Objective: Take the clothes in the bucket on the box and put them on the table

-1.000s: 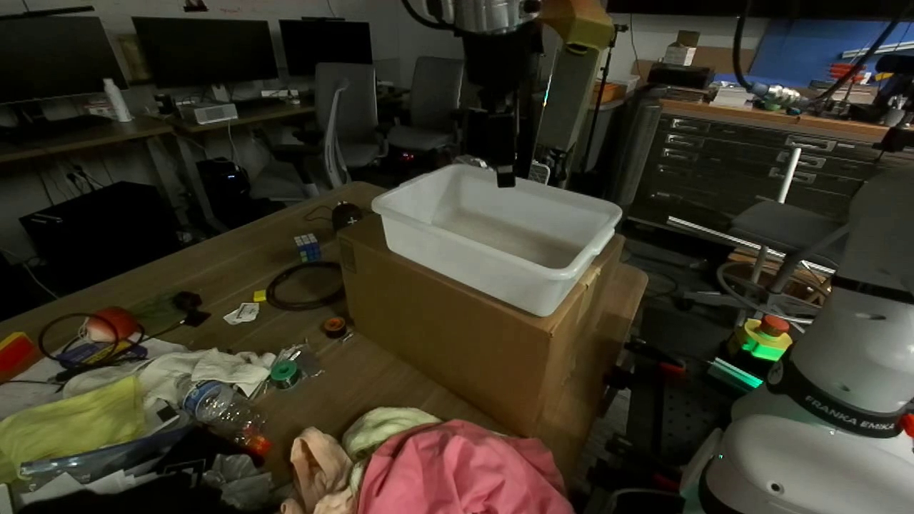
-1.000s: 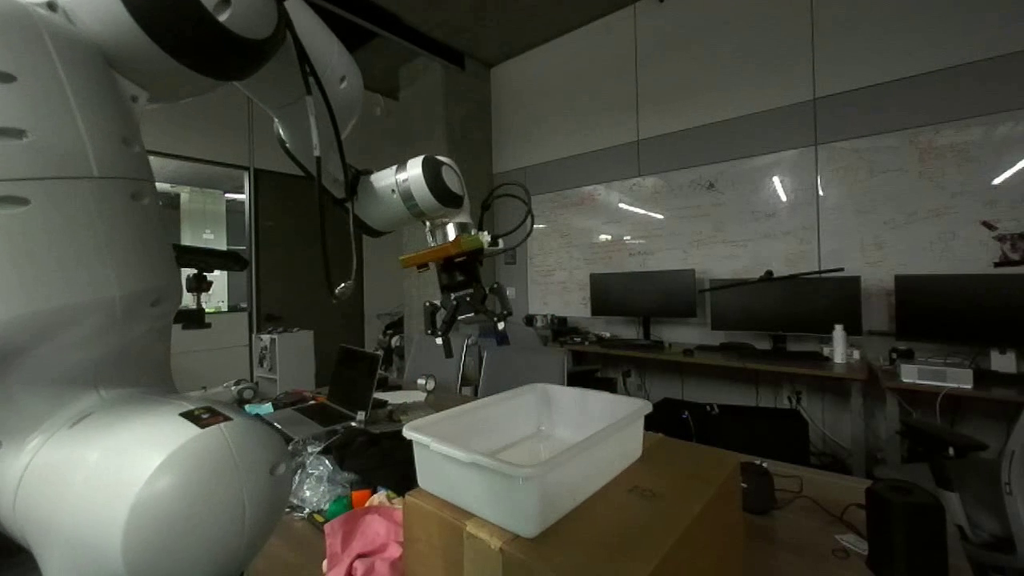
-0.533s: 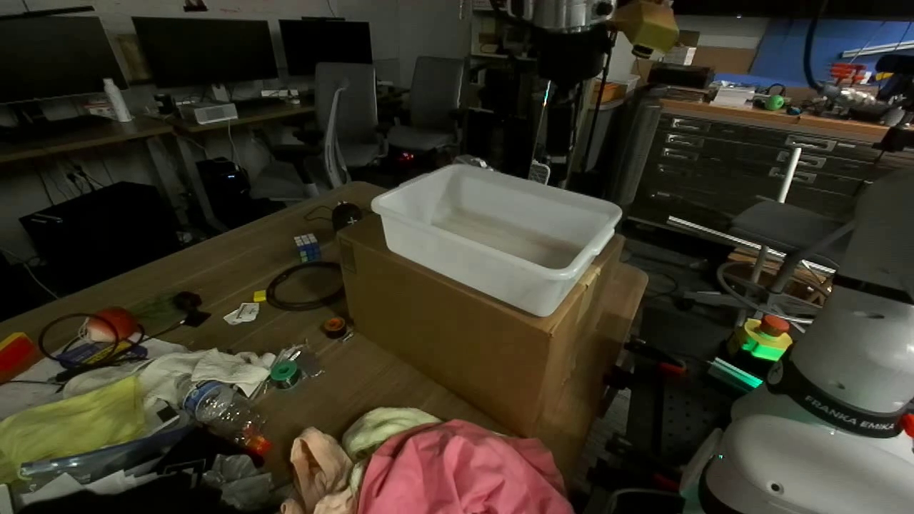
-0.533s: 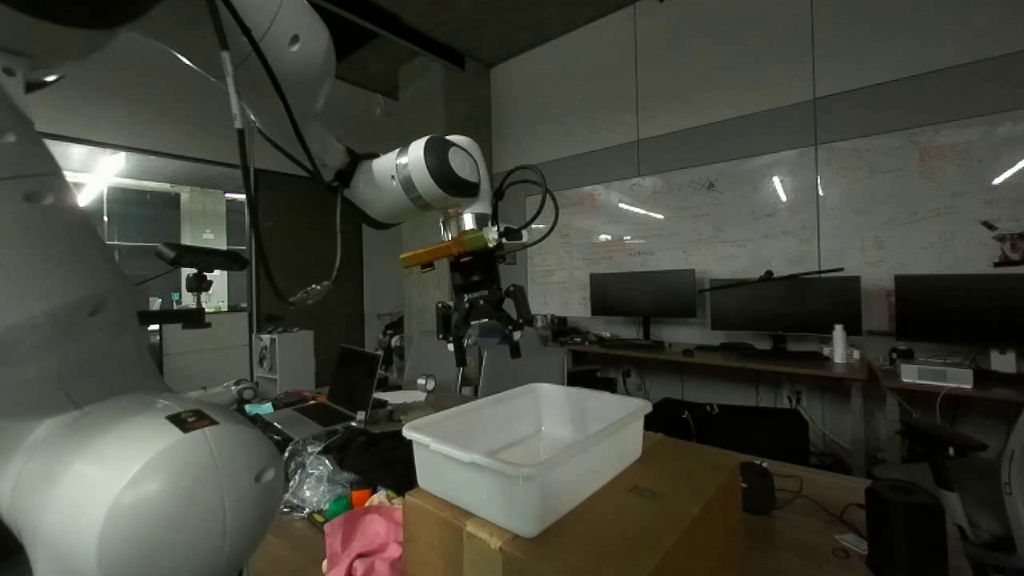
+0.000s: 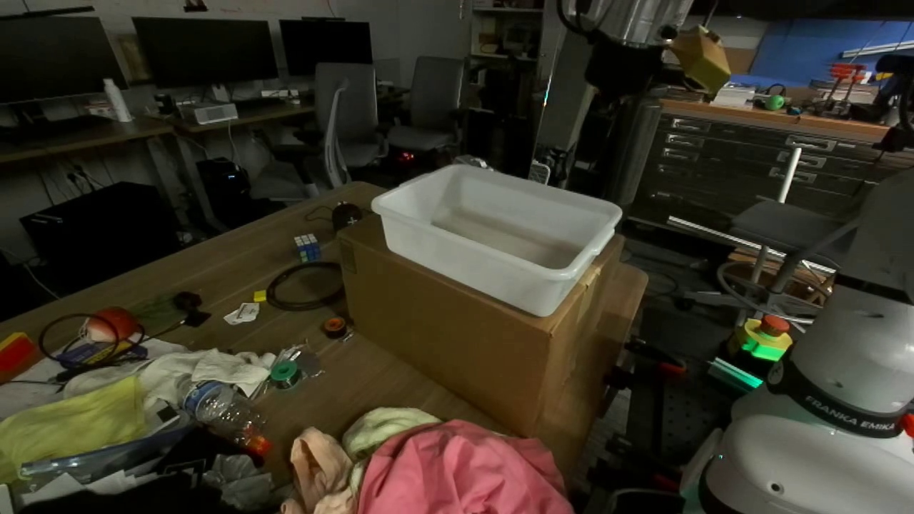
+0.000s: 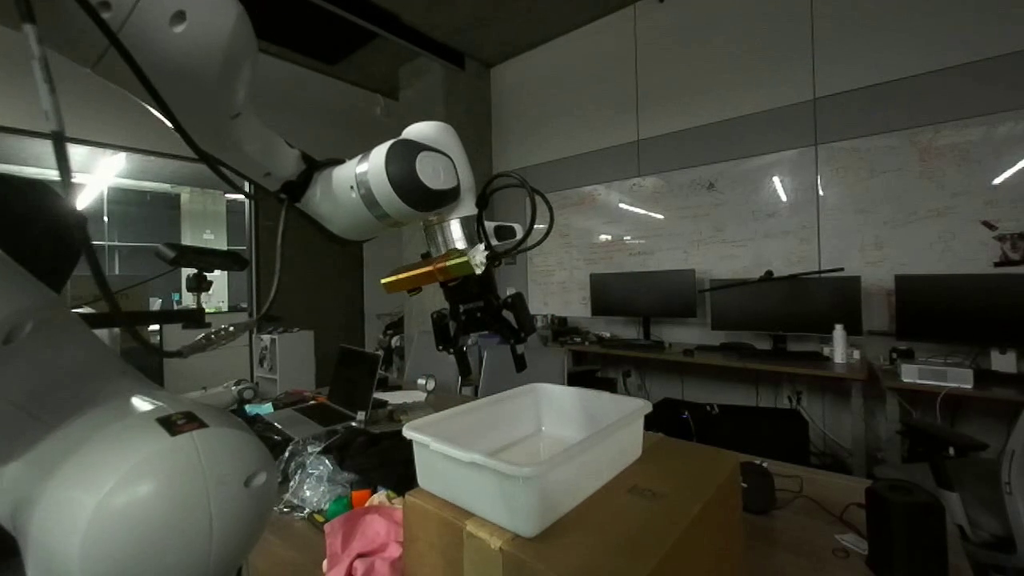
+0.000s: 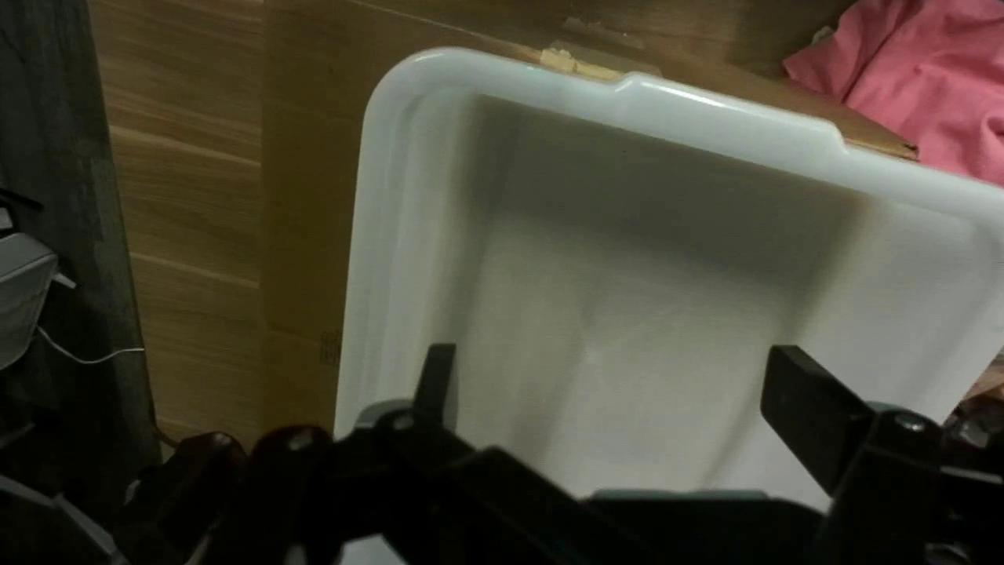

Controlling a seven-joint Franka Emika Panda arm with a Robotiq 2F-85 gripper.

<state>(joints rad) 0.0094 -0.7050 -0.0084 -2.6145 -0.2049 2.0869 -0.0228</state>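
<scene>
A: While the white bucket (image 5: 464, 260) sits on the brown cardboard box (image 5: 443, 335), where are the clothes (image 5: 457, 471)?

B: On the table (image 5: 343, 389), just beside the box, crumpled in one heap.

A: Looks?

B: The pink-red garment (image 5: 485, 460) shows most, bunched into broad, rounded folds. The peach-orange one (image 5: 321, 460) is creased and rises in a loose peak beside it. The pale yellow-green one (image 5: 389, 423) shows as a rumpled roll along the pink-red edge.

A: Fingers?

B: Released. In the wrist view, the fingers (image 7: 812, 416) stand wide apart over the bucket, its smooth pale floor visible between them.

A: Hidden or cut?

B: Pink-red is cropped at the bottom in both exterior views; in an exterior view only a piece of it (image 6: 364, 540) shows plainly, next to the box. Peach-orange runs off the bottom edge too. Yellow-green is largely covered by pink-red, full shape unclear. Wrist view gets just a pink-red corner, upper right, cropped; the bucket is cut at the right and blocked low down by the fingers. Can't tell whether pink-red touches the box.
</scene>
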